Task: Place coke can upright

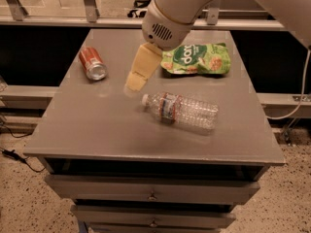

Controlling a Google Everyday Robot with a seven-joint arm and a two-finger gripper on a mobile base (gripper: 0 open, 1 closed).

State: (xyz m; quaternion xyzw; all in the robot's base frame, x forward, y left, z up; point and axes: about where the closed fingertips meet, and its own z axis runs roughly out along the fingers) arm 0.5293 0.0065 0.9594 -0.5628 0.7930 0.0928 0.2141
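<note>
The coke can (93, 63) lies on its side at the left rear of the grey table (97, 125), its silver top facing the front. My gripper (134, 83) hangs over the table's middle, to the right of the can and apart from it. It is just left of the water bottle's cap. Nothing shows in the gripper.
A clear plastic water bottle (182, 111) lies on its side in the middle of the table. A green snack bag (197, 58) lies at the right rear. The arm's white body (175, 11) looms over the rear. Drawers (153, 195) sit below the front edge.
</note>
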